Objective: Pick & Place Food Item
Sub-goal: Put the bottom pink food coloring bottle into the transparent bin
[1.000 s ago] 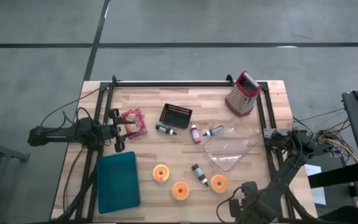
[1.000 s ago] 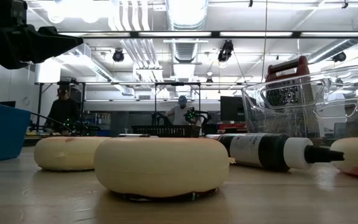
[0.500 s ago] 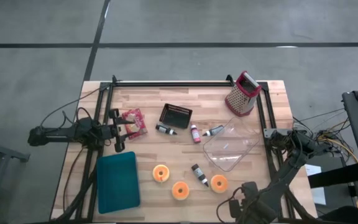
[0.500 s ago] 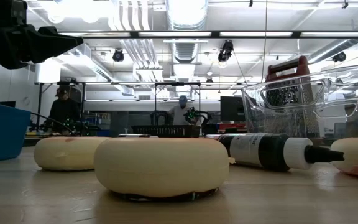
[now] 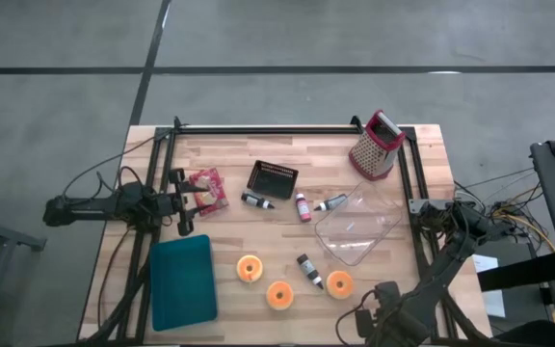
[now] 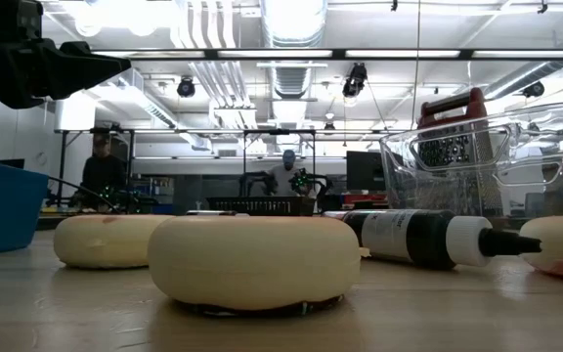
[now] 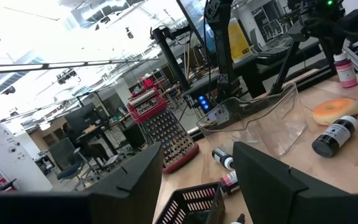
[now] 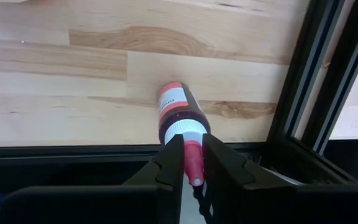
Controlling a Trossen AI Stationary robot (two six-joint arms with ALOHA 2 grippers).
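Observation:
Three orange ring-shaped food pieces [image 5: 249, 268] [image 5: 279, 294] [image 5: 339, 283] lie flat on the near half of the wooden table, and they show close up in the low view [image 6: 252, 259]. A red snack packet [image 5: 207, 190] lies at the far left. My left gripper [image 5: 193, 200] is open and empty just beside the packet; its fingers also show in the left wrist view [image 7: 197, 186]. My right gripper [image 8: 193, 171] is at the table's near right edge [image 5: 382, 318], shut on a small red bottle [image 8: 174, 112]. My right gripper pinches the bottle's pink nozzle [image 8: 193, 158] between its two fingers [image 8: 169, 163], below the white cap. The bottle points straight out past the fingertips, along the fingers, over the wood by the black frame rail. Whether it rests on the table I cannot tell.
A teal tray [image 5: 182, 280] lies near left. A black basket [image 5: 273, 178], three small bottles [image 5: 256, 201] [image 5: 302, 206] [image 5: 331, 203] and another [image 5: 309, 270] lie mid-table. A clear container [image 5: 359, 224] and a red grater [image 5: 375, 146] stand right. Black frame rails [image 5: 412, 193] edge the table.

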